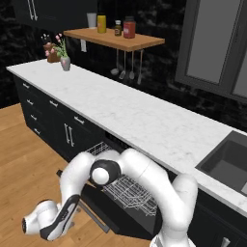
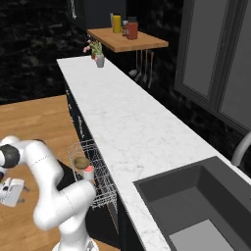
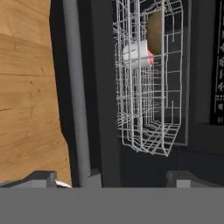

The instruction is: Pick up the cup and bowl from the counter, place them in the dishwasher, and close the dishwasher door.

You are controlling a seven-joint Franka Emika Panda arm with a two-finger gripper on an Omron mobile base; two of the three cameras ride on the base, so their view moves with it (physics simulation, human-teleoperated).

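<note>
While counter (image 1: 125, 108) runs long and white above black cabinets, dishwasher (image 1: 126, 193) below it stands open, white wire rack (image 2: 93, 171) drawn out. Dishwasher door (image 3: 98, 87) lies lowered, grey bar handle (image 3: 76, 87) along its edge. Right base view shows bowl (image 2: 81, 162) and cup (image 2: 88, 171) in rack, touching; left base view hides both behind arm. Hand view gives them side by side in rack. Gripper (image 3: 111, 177) low over door edge near handle, jaws spread wide, grasping nothing.
</note>
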